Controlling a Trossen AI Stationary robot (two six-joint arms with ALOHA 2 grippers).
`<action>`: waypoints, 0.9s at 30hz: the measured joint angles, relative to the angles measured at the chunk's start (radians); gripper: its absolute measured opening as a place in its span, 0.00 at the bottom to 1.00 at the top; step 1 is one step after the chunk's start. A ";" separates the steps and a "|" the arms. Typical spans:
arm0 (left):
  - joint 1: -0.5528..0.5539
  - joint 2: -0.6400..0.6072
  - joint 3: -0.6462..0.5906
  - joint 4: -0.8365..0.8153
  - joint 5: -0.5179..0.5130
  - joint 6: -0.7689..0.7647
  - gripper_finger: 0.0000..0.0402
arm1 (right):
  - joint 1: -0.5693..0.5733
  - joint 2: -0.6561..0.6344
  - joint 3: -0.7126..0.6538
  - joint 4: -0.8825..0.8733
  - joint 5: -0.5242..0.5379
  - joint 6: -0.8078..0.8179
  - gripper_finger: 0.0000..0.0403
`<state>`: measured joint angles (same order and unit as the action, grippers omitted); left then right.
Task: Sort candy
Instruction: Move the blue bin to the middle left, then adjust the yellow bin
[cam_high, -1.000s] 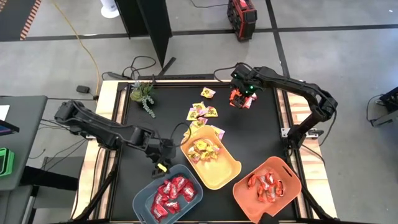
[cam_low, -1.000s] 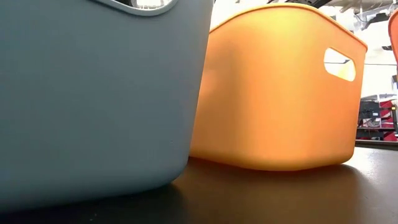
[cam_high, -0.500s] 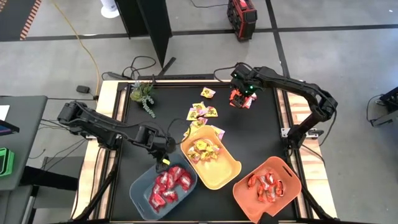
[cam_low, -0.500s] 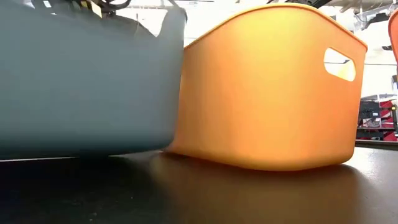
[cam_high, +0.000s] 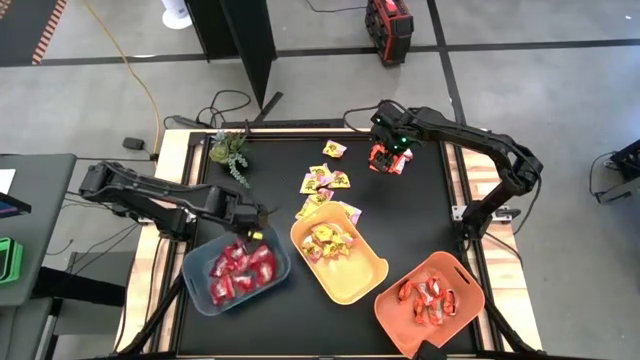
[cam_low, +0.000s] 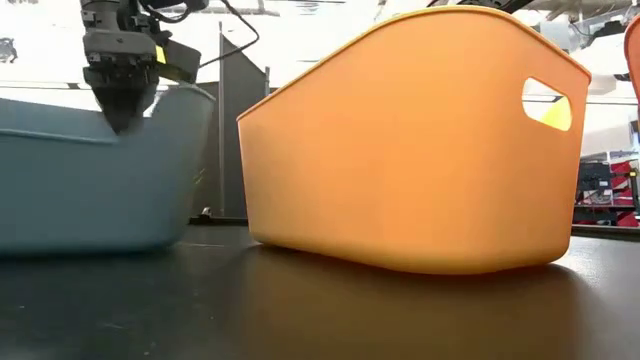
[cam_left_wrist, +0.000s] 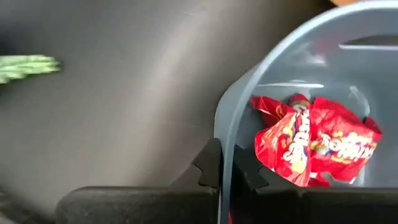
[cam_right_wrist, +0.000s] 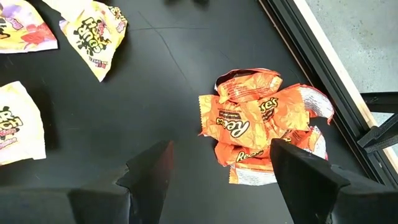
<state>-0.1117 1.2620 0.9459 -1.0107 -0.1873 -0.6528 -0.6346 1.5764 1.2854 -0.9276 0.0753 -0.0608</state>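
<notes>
Deep red candy (cam_left_wrist: 311, 143) lies in the blue-grey bin (cam_high: 235, 270), which stands at the near left of the black table. My left gripper (cam_high: 252, 228) is shut on the bin's far right rim, and the low view also shows my left gripper (cam_low: 120, 110) at that rim. At the far right, my right gripper (cam_right_wrist: 221, 168) hovers open above a heap of orange-red candy (cam_right_wrist: 261, 124), which also shows from above as the orange-red heap (cam_high: 390, 160). Loose yellow candy (cam_high: 325, 180) lies mid-table, and more of it fills the yellow bin (cam_high: 340, 255). My left gripper pinches the bin's thin rim (cam_left_wrist: 225, 155), one finger inside the bin and one outside. The fingers (cam_low: 120, 100) come from above, pointing down. The bin's bottom stays on the table.
An orange bin (cam_high: 430, 298) with orange-red candy stands at the near right. A green plant sprig (cam_high: 232, 150) lies at the far left. The yellow bin stands close to the right of the blue-grey one. Bare black table lies between the loose candy and the right edge.
My left gripper has gone toward the table's far and left edges with the blue-grey bin's rim. The bin has slid along the table away from the yellow bin and turned a little, and the red candy rode along inside it.
</notes>
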 joint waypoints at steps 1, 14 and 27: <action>0.011 -0.013 0.000 -0.013 -0.015 -0.001 0.01 | 0.000 0.000 0.000 0.000 0.000 0.000 0.71; 0.166 -0.054 -0.050 -0.050 -0.107 0.060 0.05 | 0.000 0.000 0.000 0.017 0.000 -0.001 0.71; 0.177 -0.107 -0.033 0.043 -0.159 0.183 0.62 | 0.004 0.000 0.001 -0.036 0.000 0.001 0.71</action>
<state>0.0658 1.1551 0.9127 -0.9674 -0.3460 -0.4699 -0.6310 1.5764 1.2859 -0.9640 0.0753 -0.0598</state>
